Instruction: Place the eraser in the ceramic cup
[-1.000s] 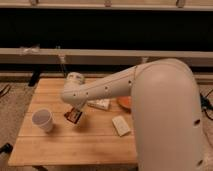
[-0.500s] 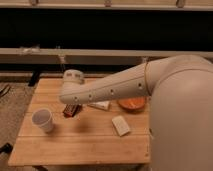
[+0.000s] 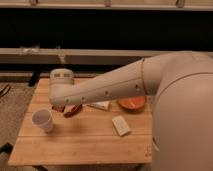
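The dark eraser with reddish marks hangs under the end of my arm, well above the wooden table. My gripper is shut on it, mostly hidden beneath the pale wrist. The small white ceramic cup stands upright on the table's left side, a short way left of and below the gripper. The eraser is to the right of the cup's rim, not over it.
An orange bowl sits at the back right of the table. A white box with a label lies behind the arm. A pale beige block lies right of centre. My large arm covers the right side.
The arm has stretched out to the left and the gripper with the eraser has moved slightly up and left, closer to the cup. The cup has not moved.
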You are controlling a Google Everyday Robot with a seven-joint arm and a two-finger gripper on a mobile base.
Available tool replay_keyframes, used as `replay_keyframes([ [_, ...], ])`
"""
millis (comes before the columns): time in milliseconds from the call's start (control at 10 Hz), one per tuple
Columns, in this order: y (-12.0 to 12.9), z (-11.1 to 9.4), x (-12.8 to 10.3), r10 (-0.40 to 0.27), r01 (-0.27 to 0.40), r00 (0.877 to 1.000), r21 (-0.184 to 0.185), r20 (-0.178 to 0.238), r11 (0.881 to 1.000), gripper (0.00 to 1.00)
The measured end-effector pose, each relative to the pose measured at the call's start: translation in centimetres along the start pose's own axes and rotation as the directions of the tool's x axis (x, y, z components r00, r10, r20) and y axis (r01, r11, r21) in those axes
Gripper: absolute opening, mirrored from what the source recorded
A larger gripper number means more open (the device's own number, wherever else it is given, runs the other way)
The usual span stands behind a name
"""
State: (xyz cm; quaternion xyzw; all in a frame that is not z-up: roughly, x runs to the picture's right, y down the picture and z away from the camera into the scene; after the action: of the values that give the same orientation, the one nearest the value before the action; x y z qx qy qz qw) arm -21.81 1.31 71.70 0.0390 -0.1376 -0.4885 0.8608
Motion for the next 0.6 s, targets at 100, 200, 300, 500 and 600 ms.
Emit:
replay_keyframes([
  [100, -0.9, -0.1, 0.0, -0.006, 0.006, 1.000, 0.020, -0.015, 1.000, 0.00],
  [200, -1.6, -0.1, 0.0, -0.014, 0.015, 0.999, 0.037, -0.032, 0.999, 0.00],
  [300, -2.2, 0.1, -0.3, -0.025, 0.028, 0.998, 0.051, -0.055, 0.998, 0.00],
  [500, -2.7, 0.8, -1.1, -0.038, 0.046, 0.994, 0.070, -0.101, 0.997, 0.00],
  [600, -2.7, 1.0, -1.3, -0.040, 0.050, 0.992, 0.076, -0.120, 0.996, 0.00],
])
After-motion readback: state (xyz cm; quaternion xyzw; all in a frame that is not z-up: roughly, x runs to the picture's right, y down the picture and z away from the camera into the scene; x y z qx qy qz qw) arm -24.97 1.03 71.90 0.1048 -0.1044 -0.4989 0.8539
